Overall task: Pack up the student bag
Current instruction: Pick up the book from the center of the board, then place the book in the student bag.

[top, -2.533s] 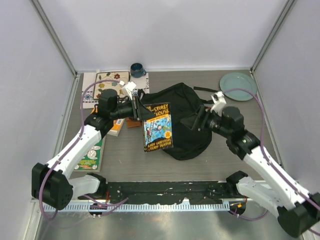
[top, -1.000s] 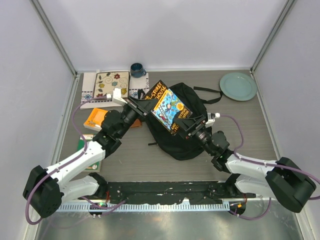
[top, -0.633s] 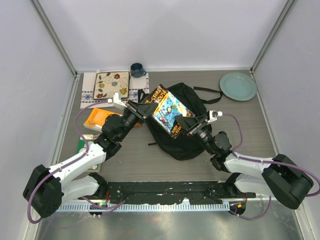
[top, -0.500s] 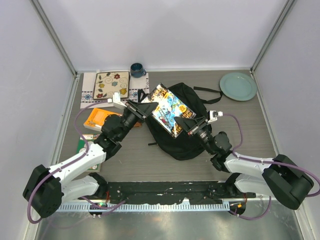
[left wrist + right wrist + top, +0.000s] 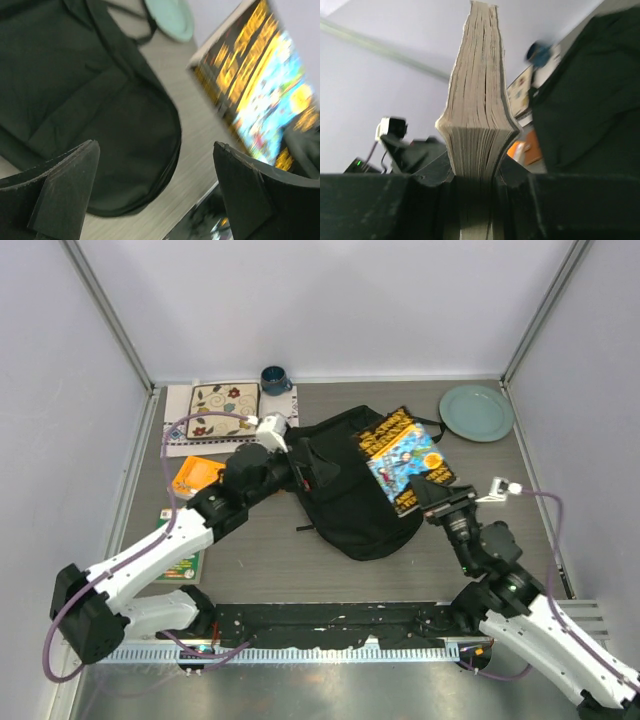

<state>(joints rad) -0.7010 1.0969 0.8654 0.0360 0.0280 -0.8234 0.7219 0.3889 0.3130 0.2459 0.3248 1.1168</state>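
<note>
There is one student bag (image 5: 345,505), big, black and made of soft cloth. It lies flat in the middle of the grey, wood-look worktop (image 5: 280,565), and one thin strap runs out from it toward the plate.

There are three books. One thick book (image 5: 405,458) with a bright yellow and blue cover is up in the air over the right side of the bag. One orange book (image 5: 195,475) and one green book (image 5: 183,562) lie flat on the left, partly under the left arm.

There is one round, smooth, pale green plate (image 5: 477,412) in the far right corner. One small dark blue mug (image 5: 274,379) stands at the back, touching one square mat (image 5: 225,398) with flower shapes on it.

There are two tools. The left tool (image 5: 155,192) hangs over the left part of the bag with its two black fingers (image 5: 65,195) wide apart and nothing between them. The right tool (image 5: 476,200) is squeezed tight on the bottom of the thick book, one finger on each cover, so the paper page edges stand straight up.
</note>
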